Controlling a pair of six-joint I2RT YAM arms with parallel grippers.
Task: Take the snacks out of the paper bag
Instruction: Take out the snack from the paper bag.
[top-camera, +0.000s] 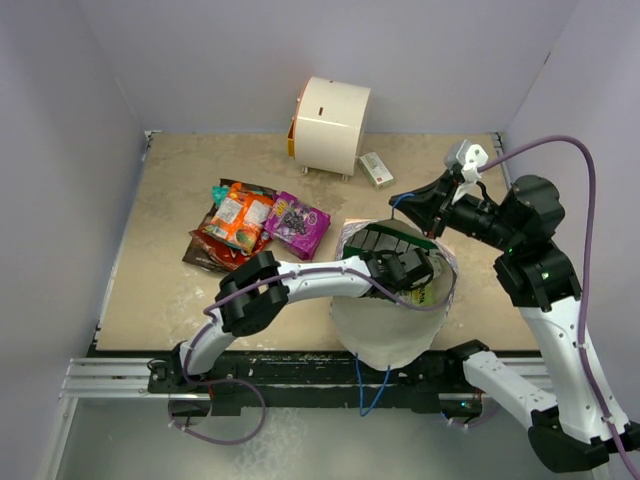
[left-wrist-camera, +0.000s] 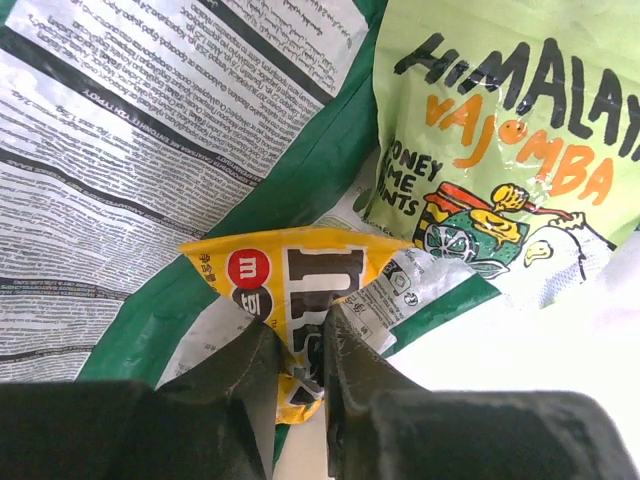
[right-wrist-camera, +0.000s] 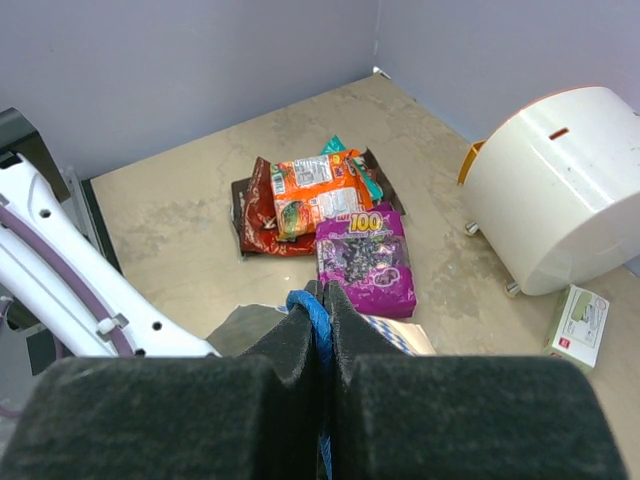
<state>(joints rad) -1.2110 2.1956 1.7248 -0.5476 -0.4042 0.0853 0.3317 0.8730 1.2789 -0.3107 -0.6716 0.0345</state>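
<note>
The paper bag (top-camera: 390, 345) stands open at the table's near middle. My left gripper (top-camera: 405, 270) reaches down inside it. In the left wrist view its fingers (left-wrist-camera: 303, 335) are pinched on a small yellow packet (left-wrist-camera: 300, 275), which lies on a green-and-white packet (left-wrist-camera: 150, 120) beside a lime-green one (left-wrist-camera: 500, 130). My right gripper (right-wrist-camera: 327, 295) is shut on the bag's blue string handle (right-wrist-camera: 312, 310) and holds it up at the far rim. Out on the table lie a purple packet (right-wrist-camera: 365, 260), an orange one (right-wrist-camera: 315, 190), a teal one (right-wrist-camera: 335, 147) and a dark brown bag (right-wrist-camera: 255, 215).
A white cylindrical appliance (top-camera: 330, 125) stands at the back of the table, with a small white box (top-camera: 376, 169) to its right. The pile of packets (top-camera: 240, 218) lies left of the bag. Purple walls close in the table on three sides.
</note>
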